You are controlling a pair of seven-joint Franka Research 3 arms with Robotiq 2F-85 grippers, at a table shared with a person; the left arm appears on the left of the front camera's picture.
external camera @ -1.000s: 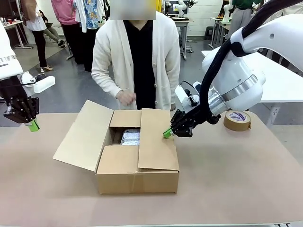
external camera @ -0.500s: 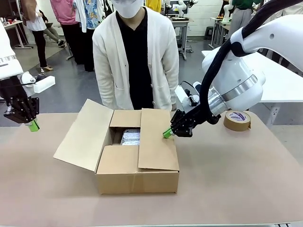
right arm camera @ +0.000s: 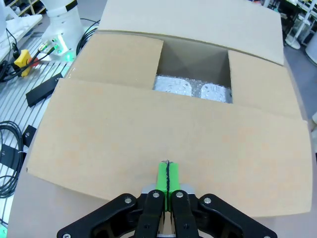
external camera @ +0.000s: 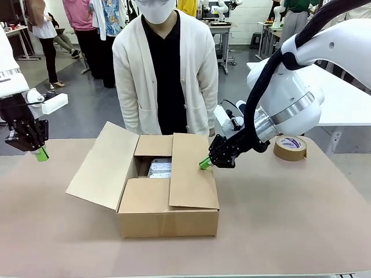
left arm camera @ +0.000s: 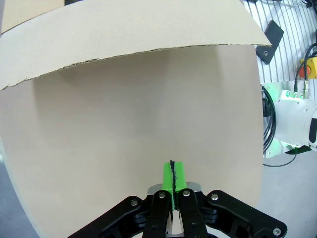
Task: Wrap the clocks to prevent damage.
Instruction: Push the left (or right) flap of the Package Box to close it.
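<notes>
Right gripper (external camera: pixel 204 164) is pinched shut on nothing, green pads pressed together at the outer edge of the cardboard box's (external camera: pixel 168 215) right flap (external camera: pixel 191 174) — whether it touches, I cannot tell. Just beyond its tips, down in the gap between the flaps, lie the clocks (right arm camera: pixel 190 88), one bubble-wrapped bundle. Wrapping looks done; closing the box seems the step in hand. Left gripper (external camera: pixel 40 154), likewise closed and empty, hangs well clear of the splayed left flap (external camera: pixel 101 168) — folding that in is probably next. The tape roll (external camera: pixel 290 147) waits on the counter (external camera: pixel 278 231), out past the right gripper's far side.
</notes>
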